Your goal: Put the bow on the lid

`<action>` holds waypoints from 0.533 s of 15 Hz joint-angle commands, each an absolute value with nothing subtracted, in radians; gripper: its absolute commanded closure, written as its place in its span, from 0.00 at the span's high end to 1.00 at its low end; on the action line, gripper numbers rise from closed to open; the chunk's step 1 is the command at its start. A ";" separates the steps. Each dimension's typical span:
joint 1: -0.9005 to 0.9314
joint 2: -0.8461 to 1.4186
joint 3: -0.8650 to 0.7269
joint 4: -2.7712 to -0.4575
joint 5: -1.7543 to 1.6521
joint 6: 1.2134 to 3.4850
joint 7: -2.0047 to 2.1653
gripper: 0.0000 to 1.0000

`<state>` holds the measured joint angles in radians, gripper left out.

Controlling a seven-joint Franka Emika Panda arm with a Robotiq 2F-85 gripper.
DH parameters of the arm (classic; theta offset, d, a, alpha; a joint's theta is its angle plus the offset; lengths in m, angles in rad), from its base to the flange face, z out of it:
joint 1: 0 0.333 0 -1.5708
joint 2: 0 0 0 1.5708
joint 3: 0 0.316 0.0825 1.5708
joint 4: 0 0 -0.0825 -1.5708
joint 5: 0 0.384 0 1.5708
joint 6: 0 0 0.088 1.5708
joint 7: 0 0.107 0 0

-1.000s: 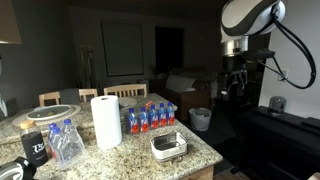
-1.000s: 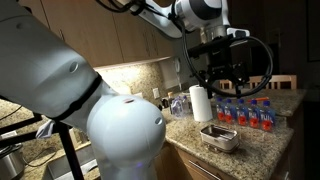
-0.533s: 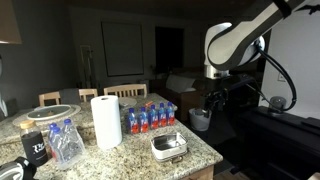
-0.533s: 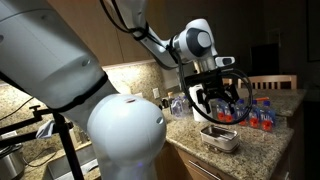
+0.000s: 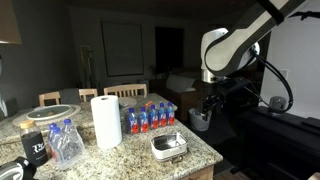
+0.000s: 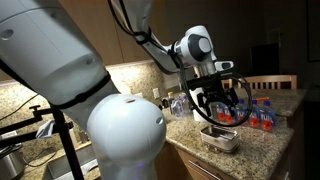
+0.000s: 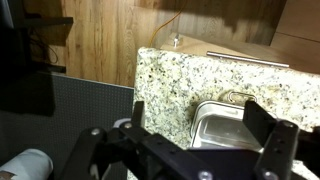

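The bow, a small whitish rectangular tub (image 5: 168, 147), sits near the front corner of the granite counter (image 5: 125, 158). It shows in both exterior views (image 6: 220, 138) and in the wrist view (image 7: 222, 122). A darker rectangle shows inside it; I cannot make out the lid as a separate thing. My gripper (image 5: 208, 108) hangs open and empty above and beside the tub (image 6: 222, 108). In the wrist view the two dark fingers (image 7: 200, 130) stand wide apart with the tub between them, lower down.
A paper towel roll (image 5: 106, 122) stands upright behind the tub (image 6: 201, 103). A pack of blue-and-red bottles (image 5: 150, 117) lies behind it (image 6: 255, 115). A bag of bottles (image 5: 65, 143) and a round pale dish (image 5: 52, 113) are further along. The counter edge (image 7: 136, 85) drops off beside the tub.
The arm has come down from high up and moved over toward the tub. The gripper stays open. The tub has not moved.
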<state>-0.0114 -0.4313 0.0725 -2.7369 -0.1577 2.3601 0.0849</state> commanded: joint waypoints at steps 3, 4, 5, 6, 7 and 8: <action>0.026 -0.372 0.088 -2.719 -0.131 2.444 0.103 1.00; 0.035 -0.334 0.087 -2.710 -0.122 2.478 0.095 1.00; 0.046 -0.290 0.086 -2.698 -0.111 2.506 0.083 1.00; 0.048 -0.257 0.092 -2.692 -0.115 2.535 0.085 1.00; 0.042 -0.213 0.099 -2.683 -0.132 2.572 0.095 1.00; 0.038 -0.171 0.103 -2.668 -0.142 2.592 0.102 1.00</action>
<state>0.0437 -0.3112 0.0896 -2.7184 -0.1324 2.5158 0.0853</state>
